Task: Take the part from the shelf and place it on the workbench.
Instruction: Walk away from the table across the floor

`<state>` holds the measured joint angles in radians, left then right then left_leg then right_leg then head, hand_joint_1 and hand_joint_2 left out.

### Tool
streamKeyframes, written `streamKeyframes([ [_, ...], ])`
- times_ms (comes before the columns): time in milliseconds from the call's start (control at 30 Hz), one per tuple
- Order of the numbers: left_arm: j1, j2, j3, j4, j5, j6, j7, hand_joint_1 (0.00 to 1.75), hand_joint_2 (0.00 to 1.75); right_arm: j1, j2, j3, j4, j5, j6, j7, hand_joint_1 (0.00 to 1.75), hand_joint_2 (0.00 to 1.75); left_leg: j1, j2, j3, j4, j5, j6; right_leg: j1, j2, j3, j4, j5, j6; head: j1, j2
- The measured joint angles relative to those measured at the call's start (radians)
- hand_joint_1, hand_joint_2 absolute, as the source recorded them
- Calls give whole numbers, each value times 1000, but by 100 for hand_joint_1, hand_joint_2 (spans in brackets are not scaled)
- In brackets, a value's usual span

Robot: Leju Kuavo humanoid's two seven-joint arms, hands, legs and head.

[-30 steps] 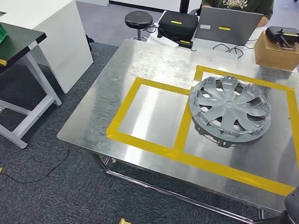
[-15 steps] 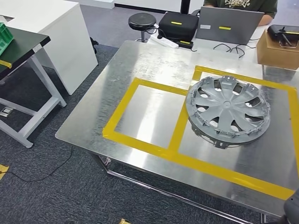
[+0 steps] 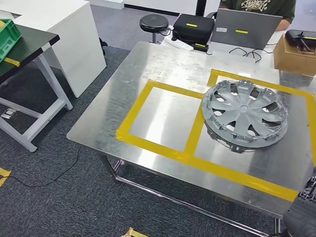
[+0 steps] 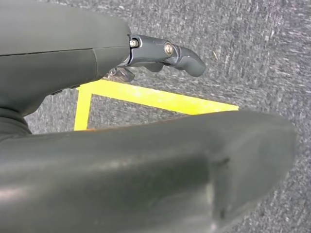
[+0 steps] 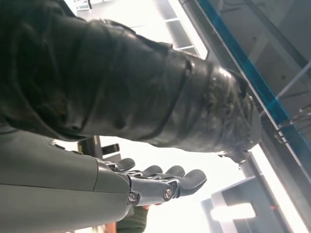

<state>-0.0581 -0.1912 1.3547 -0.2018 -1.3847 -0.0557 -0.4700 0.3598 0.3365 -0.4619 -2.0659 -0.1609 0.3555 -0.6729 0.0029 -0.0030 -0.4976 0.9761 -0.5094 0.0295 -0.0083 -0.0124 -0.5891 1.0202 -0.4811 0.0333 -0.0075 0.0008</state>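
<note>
A grey wheel cover lies flat on the metal workbench, inside the right-hand rectangle of yellow tape and overlapping the strip between the two rectangles. My right arm's dark end shows at the bench's near right corner, apart from the cover. In the right wrist view my right hand has its fingers stretched out with nothing in them. My left hand hangs over grey carpet, fingers straight and thumb apart, holding nothing.
A black table with a green crate and a white cabinet stand to the left. Behind the bench are a stool, a black case, a laptop with a person, and a cardboard box. A cable crosses the carpet.
The whole picture has shifted, so the camera moved; more of the green crate shows at the left. The wheel cover has kept its place on the bench. My right arm shows more at the corner.
</note>
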Motion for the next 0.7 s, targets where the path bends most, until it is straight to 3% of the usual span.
streamKeyframes([
  [33,-1,-1,-1,0,-1,0,0,0,0,-1,0,-14,15,-4,11,0,0,0,2,1,-4,-3,7,7,-1,4,-16,36,-31,4,2,0],
  [100,-2,-1,-3,0,-6,0,2,0,0,-6,0,-49,53,-13,41,0,0,0,0,1,-18,-3,17,14,-3,9,-63,161,-111,10,6,0],
  [133,-1,-1,-4,0,-9,0,4,0,0,-8,0,-69,75,-18,57,0,0,0,-2,1,-25,-2,21,15,-3,9,-83,223,-140,12,6,0],
  [167,0,-2,-5,0,-12,0,5,0,0,-11,0,-90,97,-21,70,0,0,0,-3,1,-32,-1,25,15,-3,9,-90,258,-150,13,6,0],
  [200,0,-2,-5,0,-15,0,7,0,0,-15,0,-110,120,-19,80,0,0,0,-3,0,-37,1,29,14,-3,9,-78,254,-141,13,6,0],
  [233,1,-4,-6,0,-17,0,8,0,0,-19,0,-128,141,-13,86,0,0,0,-4,-1,-41,2,31,13,-3,9,-46,211,-116,12,6,0],
  [300,0,-6,-6,0,-19,0,9,0,0,-29,0,-159,178,8,89,0,0,0,-5,-2,-47,8,34,8,-3,11,53,57,-68,8,7,0],
  [367,-1,-8,-7,0,-20,0,10,0,0,-36,0,-179,205,22,89,0,0,0,-7,-3,-53,14,38,-2,-1,16,109,-34,-52,3,6,0],
  [467,-1,-10,-8,0,-23,0,10,0,0,-48,0,-207,251,30,107,0,0,0,-5,-4,-61,20,45,-20,2,15,102,-43,-43,-14,6,0],
  [500,-1,-11,-10,0,-25,0,11,0,0,-54,1,-219,273,34,120,0,0,0,-4,-4,-67,32,32,-25,1,13,95,-45,-37,-23,5,0],
  [567,0,-12,-13,0,-28,0,11,0,0,-70,2,-247,321,62,144,0,0,0,-2,-3,-97,108,-33,-33,0,7,83,-48,-25,-39,0,0],
  [633,0,-13,-18,0,-30,0,11,0,0,-94,2,-288,387,141,146,0,0,0,0,-2,-140,239,-110,-39,3,4,66,-46,-14,-45,-4,0],
  [667,0,-14,-20,0,-32,0,12,0,0,-107,0,-312,428,192,133,0,0,0,0,-2,-150,284,-128,-40,4,3,57,-44,-8,-45,-5,0],
  [700,0,-14,-21,0,-34,0,12,0,0,-122,-4,-337,478,244,111,0,0,0,0,-2,-143,294,-126,-39,6,1,48,-41,-3,-45,-5,0],
])
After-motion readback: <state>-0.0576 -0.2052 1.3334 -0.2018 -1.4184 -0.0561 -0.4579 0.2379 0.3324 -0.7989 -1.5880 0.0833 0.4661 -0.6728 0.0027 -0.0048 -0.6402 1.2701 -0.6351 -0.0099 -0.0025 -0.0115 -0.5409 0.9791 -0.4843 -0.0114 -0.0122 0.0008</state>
